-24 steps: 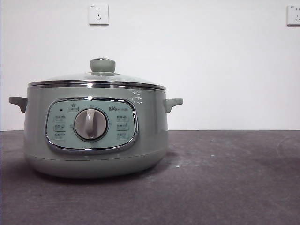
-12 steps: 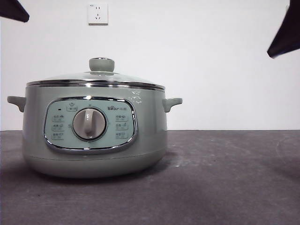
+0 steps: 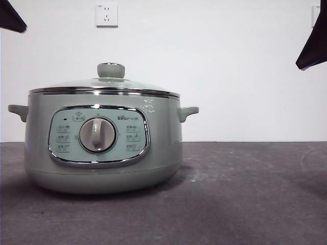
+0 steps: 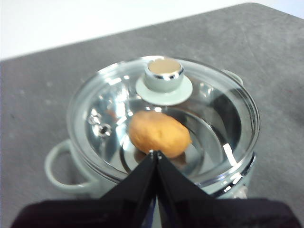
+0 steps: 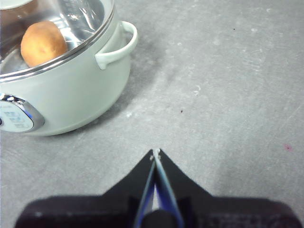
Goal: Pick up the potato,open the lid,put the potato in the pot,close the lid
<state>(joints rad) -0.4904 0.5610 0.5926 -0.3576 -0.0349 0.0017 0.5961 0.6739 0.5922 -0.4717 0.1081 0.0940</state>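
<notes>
Potato [image 4: 159, 133]: orange-brown, oval, lying on its side on the shiny metal floor inside the pot [image 3: 102, 153], seen through the clear glass; also visible in the right wrist view [image 5: 42, 42] behind the glass, near the pot's wall.

Lid [image 4: 161, 118]: seated flat on the pot, chrome rim all round, pale green knob [image 3: 111, 70] upright at the centre, metal-capped from above. Small steam vent fitting in the glass to one side of the knob.

Pot: pale sage green, standing on the dark grey worktop [image 3: 245, 194], towards the left half of the front view. Chrome-framed control panel [image 3: 99, 135] facing the front camera, grey dial [image 3: 97, 135] in its middle, one small handle out at each side.

Left gripper [image 4: 155, 153]: raised above the pot, looking down on the lid, fingers pressed together tip to tip, gripping nothing, clear of the knob.

Right gripper [image 5: 155, 152]: over bare worktop beside the pot, on the side of the handle [image 5: 116, 45], well apart from it; fingers closed against each other, nothing between them.

In the front view, only black tips at the top left corner [image 3: 10, 18] and high on the right edge [image 3: 312, 43]. White wall behind, with a socket [image 3: 106, 15] above the pot.
</notes>
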